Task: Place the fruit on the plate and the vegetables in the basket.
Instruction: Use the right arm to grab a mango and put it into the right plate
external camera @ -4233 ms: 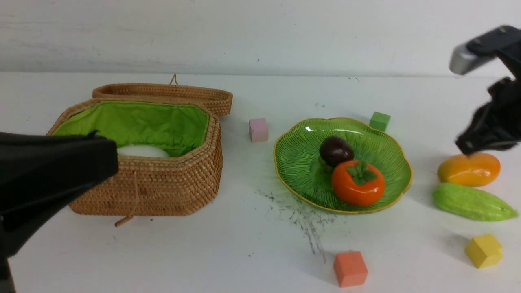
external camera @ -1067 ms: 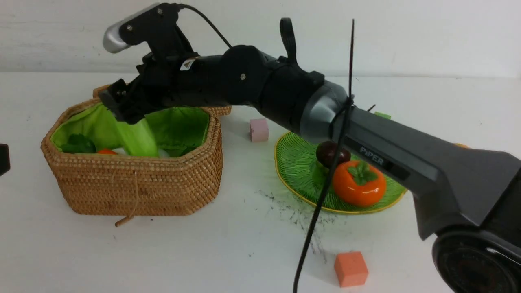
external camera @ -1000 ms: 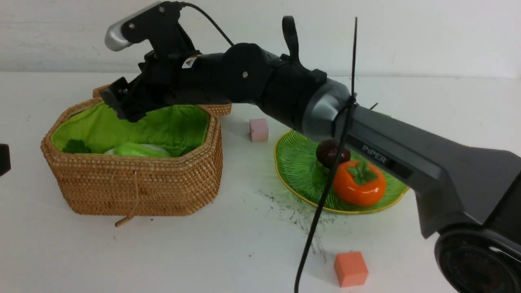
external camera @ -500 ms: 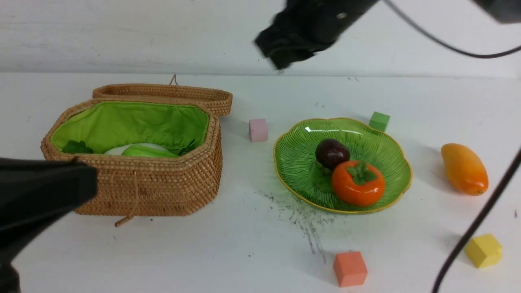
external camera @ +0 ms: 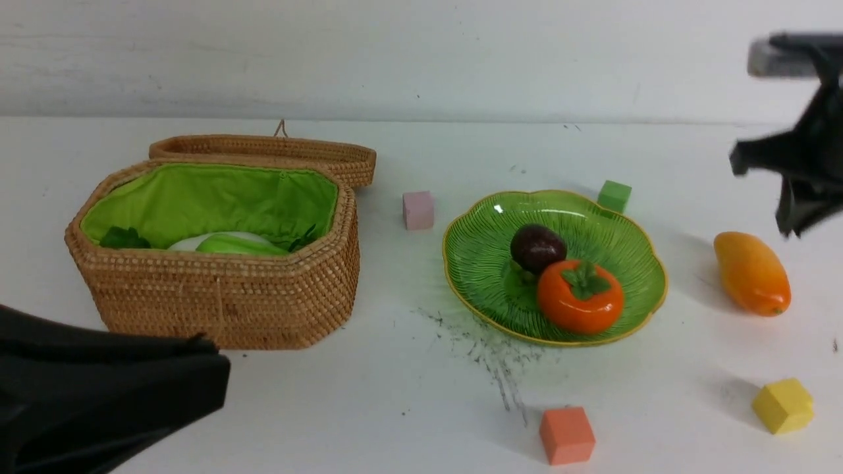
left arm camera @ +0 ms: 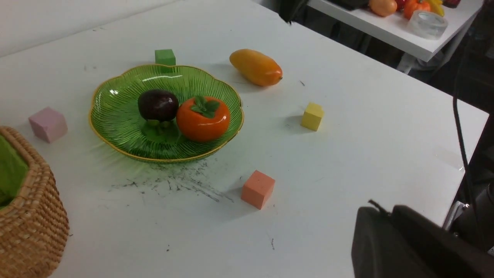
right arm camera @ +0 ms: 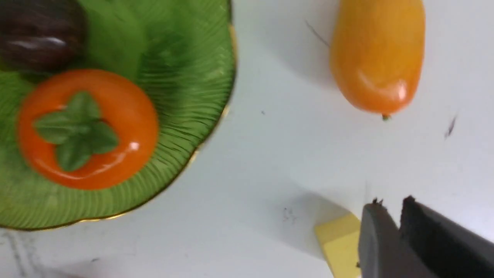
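The wicker basket (external camera: 217, 296) stands at the left with the pale green gourd (external camera: 240, 245), a bit of white radish (external camera: 191, 242) and green leaves (external camera: 124, 237) inside; the carrot is hidden. The green plate (external camera: 481, 263) holds the persimmon (external camera: 579, 296) and the purple ball (external camera: 538, 247). The mango (external camera: 751, 273) lies on the table right of the plate. My right gripper (external camera: 787, 227) is opening and empty above and just behind the mango; in the right wrist view the gripper (right arm camera: 389, 202) is over a yellow cube (right arm camera: 339, 243). My left gripper (external camera: 220, 368) is shut and empty, at the front left.
The basket lid (external camera: 276, 155) lies open behind the basket. Foam cubes lie around: pink (external camera: 418, 209), green (external camera: 614, 195), orange (external camera: 566, 434), yellow (external camera: 782, 405). Dark scuff marks (external camera: 487, 349) lie in front of the plate. The table's edge (left arm camera: 459, 170) shows in the left wrist view.
My right arm let the gourd go into the basket, pulled up and swung right to above the mango. My left arm came lower and farther in at the front left.
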Available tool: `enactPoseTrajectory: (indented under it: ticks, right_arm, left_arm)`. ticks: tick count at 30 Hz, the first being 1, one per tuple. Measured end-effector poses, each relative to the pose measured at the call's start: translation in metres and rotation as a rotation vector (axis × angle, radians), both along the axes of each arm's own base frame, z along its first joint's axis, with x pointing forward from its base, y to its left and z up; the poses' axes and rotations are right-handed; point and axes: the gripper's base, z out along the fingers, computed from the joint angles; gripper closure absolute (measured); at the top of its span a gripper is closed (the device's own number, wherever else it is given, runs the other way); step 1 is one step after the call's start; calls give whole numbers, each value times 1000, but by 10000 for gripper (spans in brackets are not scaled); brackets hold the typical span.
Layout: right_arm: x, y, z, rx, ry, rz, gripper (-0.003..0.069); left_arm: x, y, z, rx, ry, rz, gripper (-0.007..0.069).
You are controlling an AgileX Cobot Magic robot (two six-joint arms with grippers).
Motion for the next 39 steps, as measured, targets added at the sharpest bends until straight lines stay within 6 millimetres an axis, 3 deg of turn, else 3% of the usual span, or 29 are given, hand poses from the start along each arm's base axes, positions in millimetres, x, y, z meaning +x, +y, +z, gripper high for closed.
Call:
enactPoseTrajectory:
  ticks: [1,2,3,5,8,10,21,30,34,36,39]
  right_arm:
    - [4,-10,-16,15,16,-36,473]
    - [5,-10,-17,15,20,-36,461]
    - [14,-26,-37,27,16,-84,345]
    - [22,-34,-49,30,3,-107,242]
    - [38,-44,-69,29,-57,-130,25]
    - [46,-44,-77,29,-85,-131,-5]
    - [76,-48,-137,29,-140,-135,27]
    - [77,-47,-141,40,-117,-128,52]
    - [67,-45,-130,55,-63,-118,52]
    - [60,-43,-114,62,-60,-115,52]
    - [44,-33,-57,104,-168,-106,52]
  left_arm:
    - [0,0,0,2,0,0,585]
    - [0,0,0,3,-1,0,585]
    - [0,0,0,4,1,0,585]
    - [0,0,0,5,2,-1,585]
    - [0,0,-1,10,6,0,585]
    - [0,0,-1,11,7,0,585]
    - [-2,-1,-2,-3,39,-12,585]
    - [-2,-1,-2,-3,41,-12,585]
    - [-2,0,-3,7,41,-9,585]
    - [-1,0,-3,19,38,-5,585]
    - [0,2,-5,49,22,9,585]
